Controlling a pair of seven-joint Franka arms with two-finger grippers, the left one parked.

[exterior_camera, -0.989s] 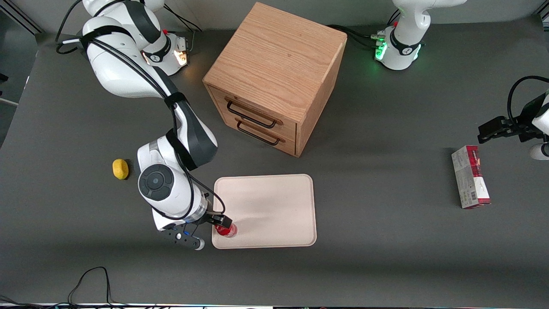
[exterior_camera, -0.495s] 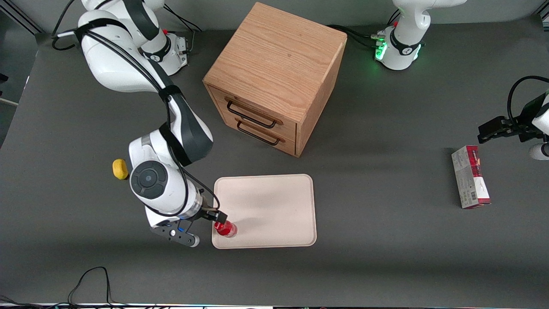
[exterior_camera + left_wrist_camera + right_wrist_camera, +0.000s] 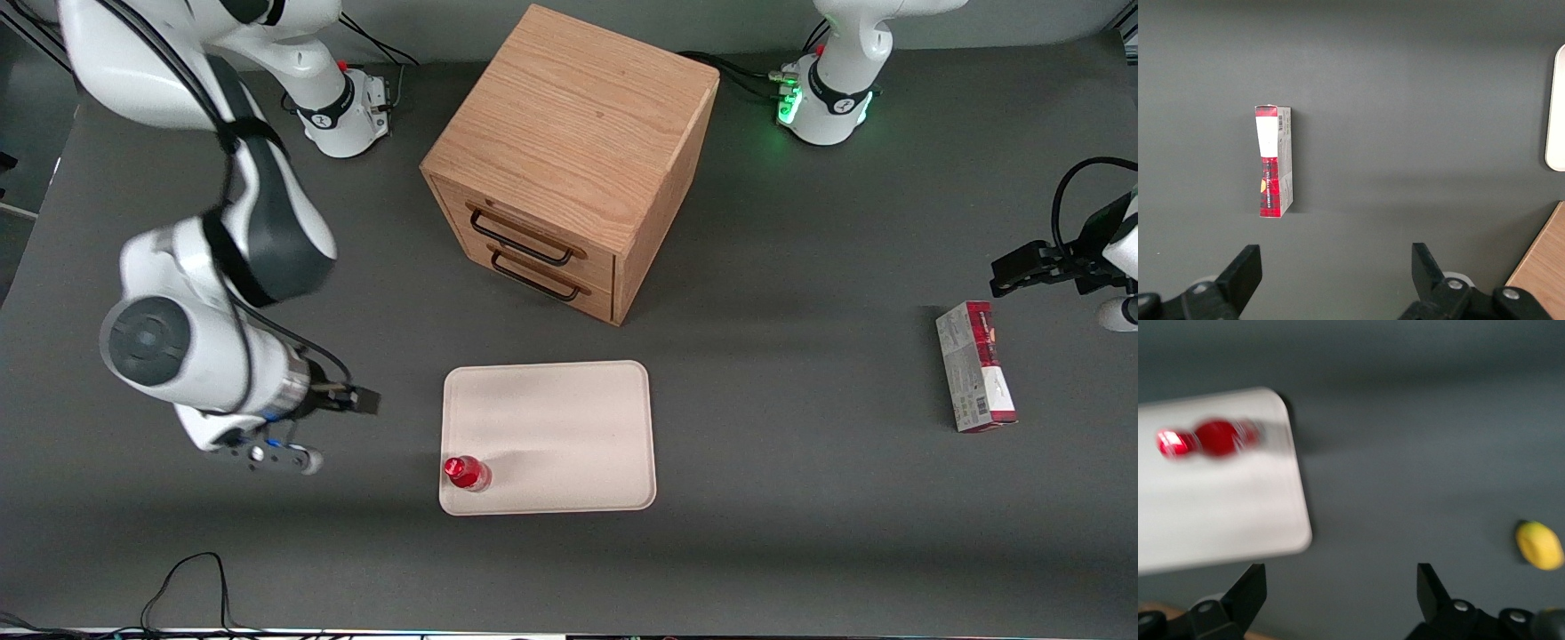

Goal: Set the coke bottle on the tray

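Your claw (image 3: 360, 402) has let go of the coke bottle (image 3: 467, 474) and pulled well away from it toward the working arm's end of the desk (image 3: 800, 533); a second ago it was still open around the bottle's neck right at the tray's corner. Now its fingers (image 3: 1245, 597) stand spread apart with nothing between them, as the right wrist view shows, and it hangs above bare desk, clear of the tray (image 3: 569, 418).

The bottle stands upright on its own, inside the tray's low rim, at the corner nearest the front camera on the working arm's side. It has not shifted since you released it, so you can take the placement as done; what is left looks like nothing more than parking the arm.

The bottle is small, slim and glossy red with a round red cap, and looks light enough to tip if nudged. The tray is a flat, matte, cream-pink rectangle with rounded corners, resting on the dark grey, dull desk. Farther from the front camera sits a wooden cabinet (image 3: 569, 160) with a visible grain and two dark drawer handles. A yellow lemon-shaped lump (image 3: 1539, 545) shows in the right wrist view, and a red-and-grey carton (image 3: 975, 366) lies flat toward the parked arm's end.
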